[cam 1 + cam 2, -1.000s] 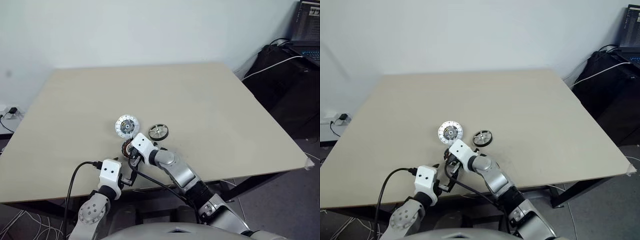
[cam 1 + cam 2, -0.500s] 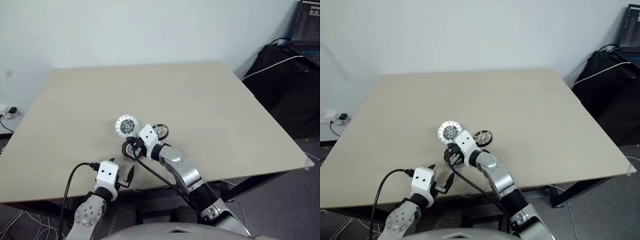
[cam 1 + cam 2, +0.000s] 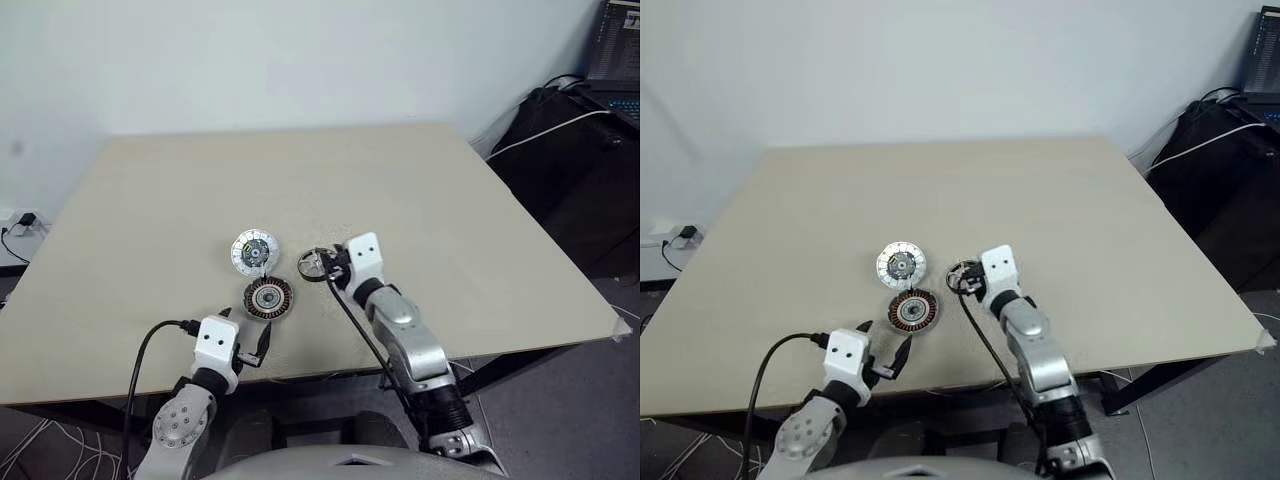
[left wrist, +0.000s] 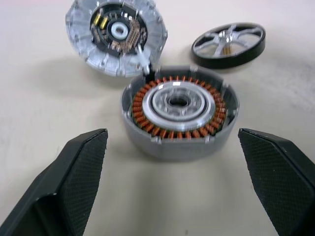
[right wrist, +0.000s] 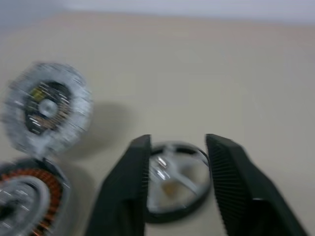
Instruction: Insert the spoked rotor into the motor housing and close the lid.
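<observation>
- Right gripper (image 3: pixel 325 268) has swung off the motor housing (image 3: pixel 268 297) to the spoked rotor (image 3: pixel 962 274) — jaws opening above it.
- Left gripper (image 3: pixel 246 342) wide, near the surface's (image 3: pixel 450 220) front edge; lid (image 3: pixel 252 250) open behind the housing — far half free.

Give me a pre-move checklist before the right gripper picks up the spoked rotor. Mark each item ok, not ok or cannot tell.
1. Lid swung open, clear of the motor housing: ok.
2. Housing cavity free, copper windings and silver centre exposed: ok.
3. Spoked rotor lying flat on the table, beside the housing and apart from it: ok.
4. Right gripper fingers open, one on each side of the rotor: not ok.
5. Fingers touching the rotor rim: cannot tell.
6. Left gripper open, short of the housing, not blocking it: ok.
</observation>
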